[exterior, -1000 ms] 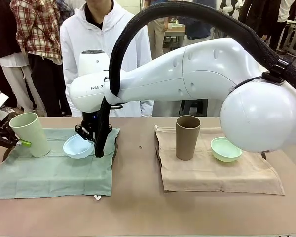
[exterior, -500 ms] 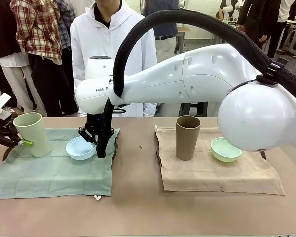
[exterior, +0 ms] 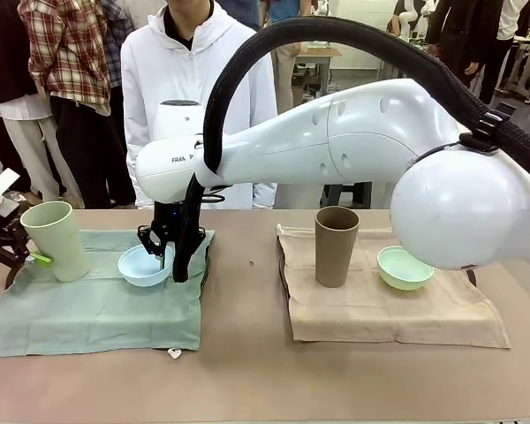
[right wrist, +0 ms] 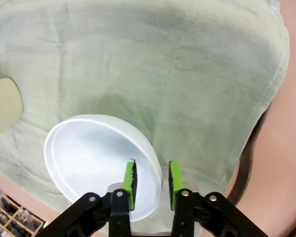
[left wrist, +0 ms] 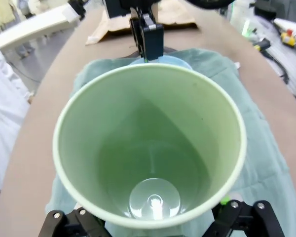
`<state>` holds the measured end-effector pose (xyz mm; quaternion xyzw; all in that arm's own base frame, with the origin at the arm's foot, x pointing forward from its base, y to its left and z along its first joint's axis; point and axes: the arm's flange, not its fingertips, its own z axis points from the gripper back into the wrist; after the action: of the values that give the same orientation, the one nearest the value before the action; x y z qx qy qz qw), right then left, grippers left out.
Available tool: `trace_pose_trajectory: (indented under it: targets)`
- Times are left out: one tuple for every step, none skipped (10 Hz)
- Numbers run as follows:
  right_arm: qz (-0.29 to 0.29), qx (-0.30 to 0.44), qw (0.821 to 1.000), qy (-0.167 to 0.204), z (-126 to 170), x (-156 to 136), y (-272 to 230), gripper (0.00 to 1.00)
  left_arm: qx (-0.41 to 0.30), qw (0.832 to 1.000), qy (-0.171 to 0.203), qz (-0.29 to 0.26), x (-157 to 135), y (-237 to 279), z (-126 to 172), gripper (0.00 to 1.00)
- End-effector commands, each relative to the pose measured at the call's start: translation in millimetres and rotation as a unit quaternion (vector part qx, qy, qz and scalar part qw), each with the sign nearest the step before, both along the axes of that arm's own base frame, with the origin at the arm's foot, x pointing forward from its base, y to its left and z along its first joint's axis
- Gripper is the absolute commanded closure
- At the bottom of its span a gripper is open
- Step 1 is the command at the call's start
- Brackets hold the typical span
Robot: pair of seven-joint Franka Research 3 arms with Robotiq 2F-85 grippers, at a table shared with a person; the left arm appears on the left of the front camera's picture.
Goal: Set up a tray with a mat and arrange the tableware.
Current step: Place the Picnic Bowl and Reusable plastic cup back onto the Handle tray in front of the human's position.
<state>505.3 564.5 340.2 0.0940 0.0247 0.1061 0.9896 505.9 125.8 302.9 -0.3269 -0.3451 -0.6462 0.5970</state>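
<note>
Two mats are lying on the table [exterior: 247,371]: a green mat [exterior: 97,309] at nine o'clock and a beige mat [exterior: 389,309] at three o'clock. The pale green tumbler [exterior: 53,238] is standing tilted at the green mat's ten o'clock corner, with the left gripper [exterior: 22,252] spreading its jaws on either side of it, apart from the wall. The light blue bowl [exterior: 144,265] is sitting on the same mat, the right gripper [right wrist: 151,180] straddling its rim with fingers parted, one green pad [right wrist: 130,180] inside. The brown tumbler [exterior: 336,245] and mint green bowl [exterior: 405,267] are resting on the beige mat
</note>
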Motion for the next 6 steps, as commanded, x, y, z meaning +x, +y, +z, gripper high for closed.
trace_pose_trajectory:
  targets:
    - [-0.006,-0.005,1.000,-0.015,21.4,-13.3,-8.8,0.51,0.044,0.999,-0.029,0.005,-12.2,10.3,12.9,0.00]
    - [-0.007,-0.002,1.000,-0.021,29.7,-19.5,-14.6,0.00,0.059,0.997,-0.036,0.016,-15.5,18.2,18.5,0.00]
    - [-0.011,0.000,1.000,-0.027,37.7,-23.2,-20.6,0.31,0.079,0.996,-0.043,0.020,-19.5,23.8,26.4,0.00]
    - [-0.013,0.007,0.999,-0.029,43.8,-27.1,-26.3,0.00,0.097,0.994,-0.042,0.027,-25.9,27.4,34.7,0.00]
    - [-0.022,0.002,1.000,-0.019,48.9,-29.2,-29.6,0.00,0.111,0.993,-0.036,0.027,-30.1,30.0,45.0,0.00]
    - [-0.031,-0.009,0.999,-0.010,52.2,-32.5,-31.7,0.00,0.132,0.990,-0.033,0.037,-34.7,29.5,55.7,0.00]
